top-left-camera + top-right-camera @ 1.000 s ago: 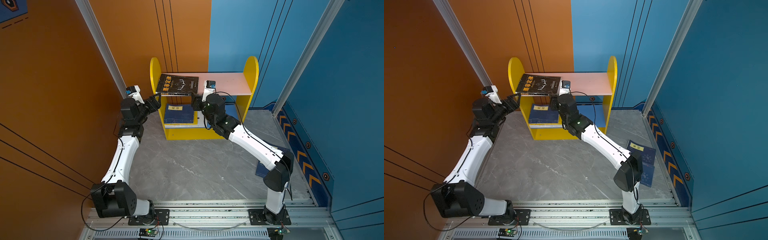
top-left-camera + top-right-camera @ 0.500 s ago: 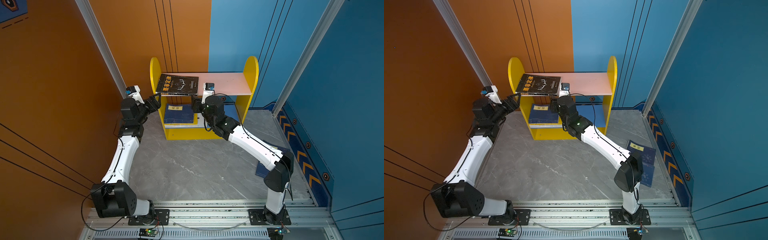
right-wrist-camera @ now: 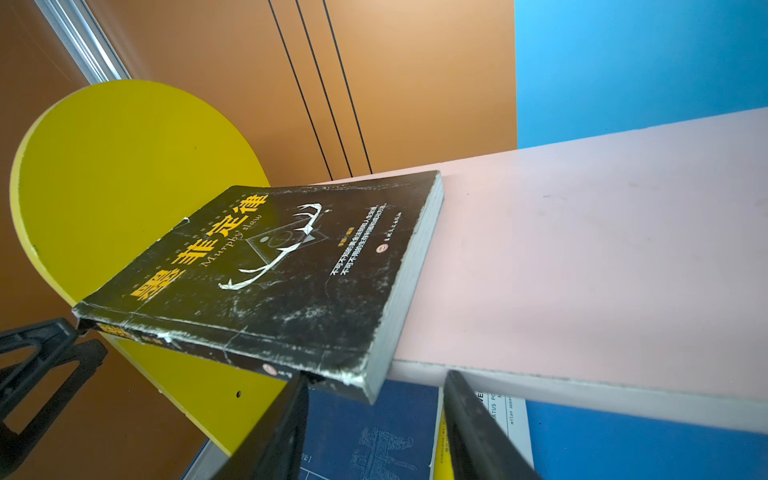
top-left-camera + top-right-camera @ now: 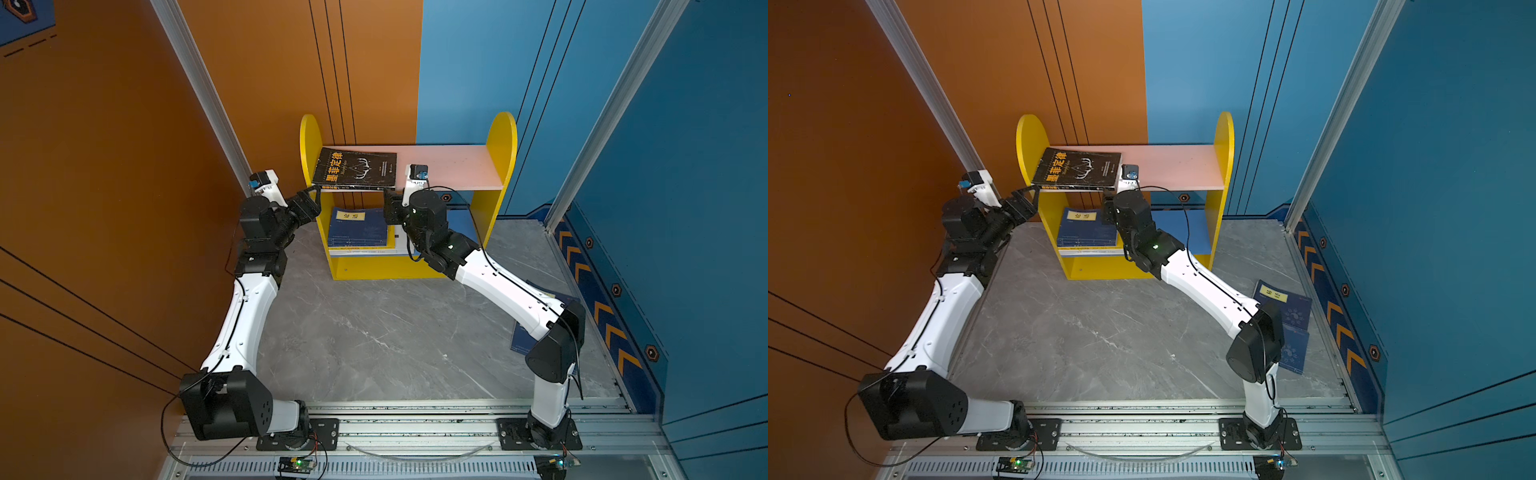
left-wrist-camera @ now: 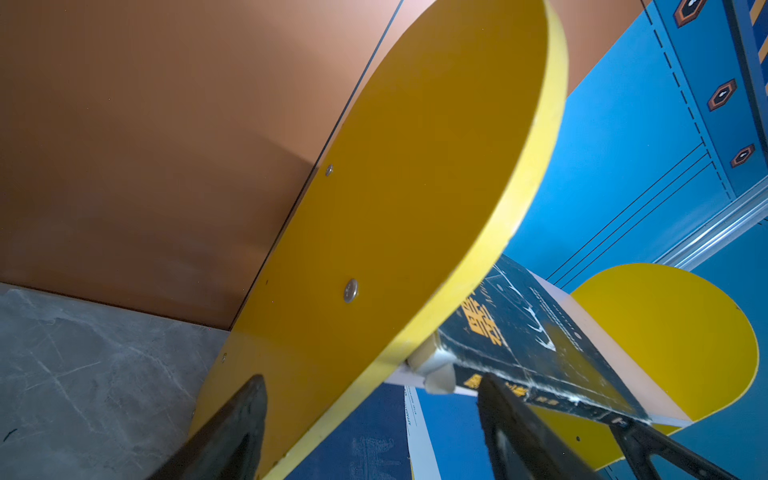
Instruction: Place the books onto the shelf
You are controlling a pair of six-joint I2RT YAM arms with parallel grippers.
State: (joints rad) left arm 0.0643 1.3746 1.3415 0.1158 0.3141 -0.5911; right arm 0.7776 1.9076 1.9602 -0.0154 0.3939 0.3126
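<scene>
At the far left, my left gripper (image 4: 312, 195) stood with its jaws well apart, straddling the front edge of the left side panel (image 5: 395, 187) of the shelf (image 4: 503, 137) and gripping nothing. One fingertip (image 5: 511, 419) sat just beside the near corner of the black book (image 4: 357, 168). Nothing about that hand had shifted over the last second.

The book had not moved either. It lay face up on the pink upper board (image 4: 453, 166), close against the left panel, its spine hanging out over the board's front edge. It was a worn paperback, scuffed white along spine and corners, with orange characters and a white antler-like drawing on the cover. Whether it lay quite flat I could not tell.

Just to its right, my right gripper (image 4: 390, 197) sat below the book's front right corner. Here was the one change: its jaws had drawn somewhat closer, though they were apart and empty. I took that to mean the book was released and placed, though a push deeper seemed wise.

Under it, navy books (image 4: 359, 228) lay on the lower board (image 4: 461, 224). Further right, more navy books (image 4: 1285, 307) waited on the floor (image 4: 1100, 332).
</scene>
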